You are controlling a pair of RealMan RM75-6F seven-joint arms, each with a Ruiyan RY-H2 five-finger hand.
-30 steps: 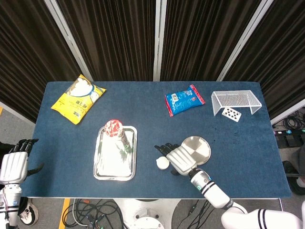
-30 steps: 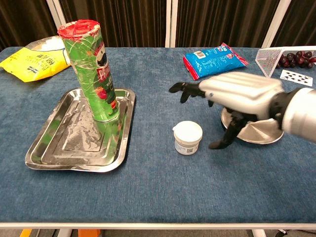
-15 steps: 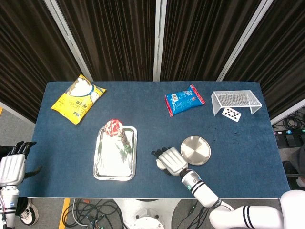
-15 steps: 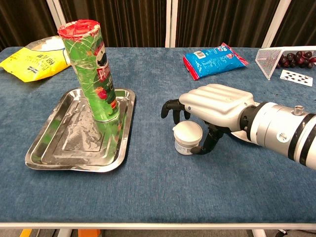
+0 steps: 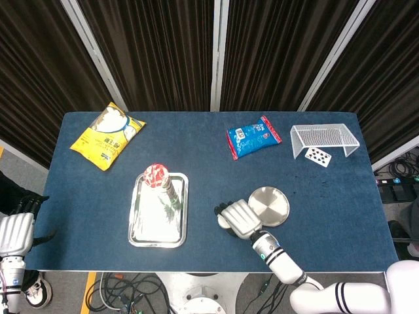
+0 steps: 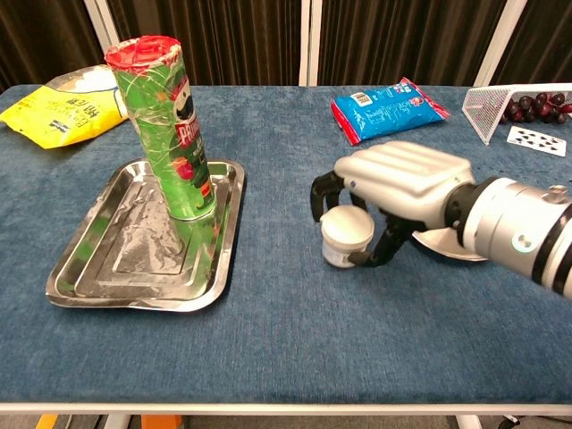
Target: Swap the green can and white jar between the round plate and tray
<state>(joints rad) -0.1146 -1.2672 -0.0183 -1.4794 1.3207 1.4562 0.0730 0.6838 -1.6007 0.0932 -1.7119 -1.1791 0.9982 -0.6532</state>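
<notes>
The green can (image 6: 170, 125), with a red lid, stands upright at the far end of the metal tray (image 6: 125, 259) on the left. It shows from above in the head view too, the green can (image 5: 160, 180) on the tray (image 5: 141, 229). My right hand (image 6: 393, 183) grips the small white jar (image 6: 347, 237) between thumb and fingers, just left of the round plate (image 6: 447, 248), which the hand partly hides. In the head view my right hand (image 5: 239, 218) covers the jar beside the round plate (image 5: 272, 206). My left hand (image 5: 14, 232) hangs off the table's left edge, fingers apart, holding nothing.
A yellow snack bag (image 5: 108, 134) lies at the back left and a blue snack bag (image 5: 253, 136) at the back centre. At the back right stand a white wire basket (image 5: 324, 139) and a playing card (image 5: 318, 156).
My right hand came down over the white jar and closed its fingers and thumb around it. The jar has shifted slightly toward the plate. Can and tray have not moved.
</notes>
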